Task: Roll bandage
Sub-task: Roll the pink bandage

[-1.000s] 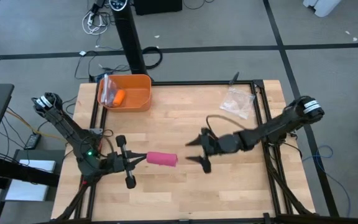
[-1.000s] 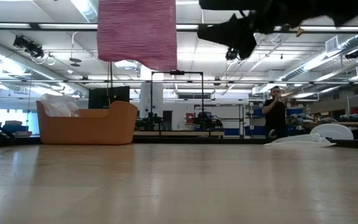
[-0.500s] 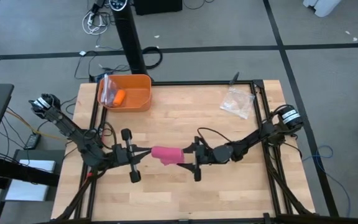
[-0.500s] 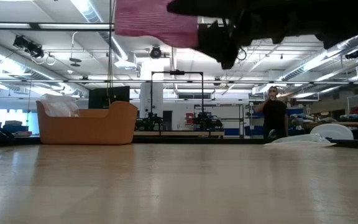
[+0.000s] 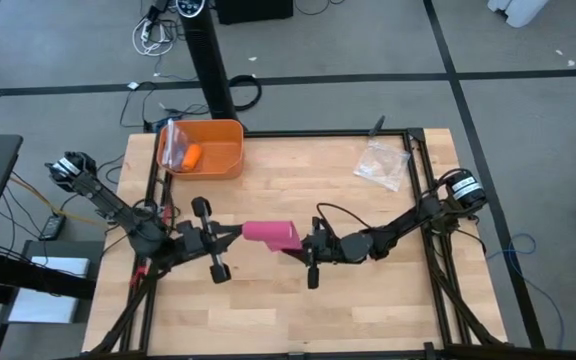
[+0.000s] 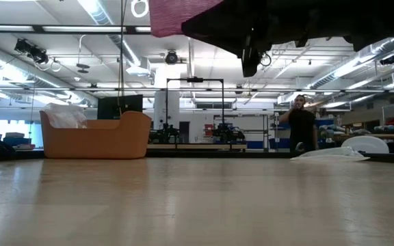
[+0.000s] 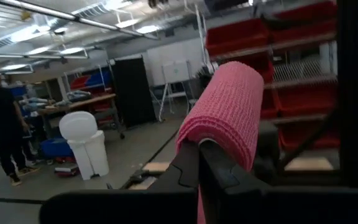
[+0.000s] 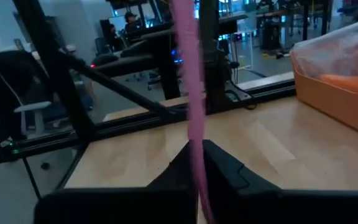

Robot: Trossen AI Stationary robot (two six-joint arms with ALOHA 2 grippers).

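- The bandage [image 5: 273,233] hangs in the air between the two arms over the middle of the wooden table [image 5: 298,185], well above the boards, so nothing drags as it is wound.
- The left gripper [image 5: 236,233] is clamped shut on the rolled end; in its wrist view the roll [image 7: 227,112] sits as a fat cylinder right above the closed fingers [image 7: 197,171].
- The right gripper [image 5: 306,247] has its fingers pinched together on the loose tail, which shows edge-on as a thin pink strip [image 8: 192,99]. This likely keeps the strip taut for rolling.
- The fabric is a soft, ribbed magenta knit with a coarse open weave.
- An orange plastic bin [image 5: 218,160] with rounded corners holds a small orange object [image 5: 192,155]; a clear crinkly bag [image 5: 383,162] lies flat nearby, both well apart from the work.
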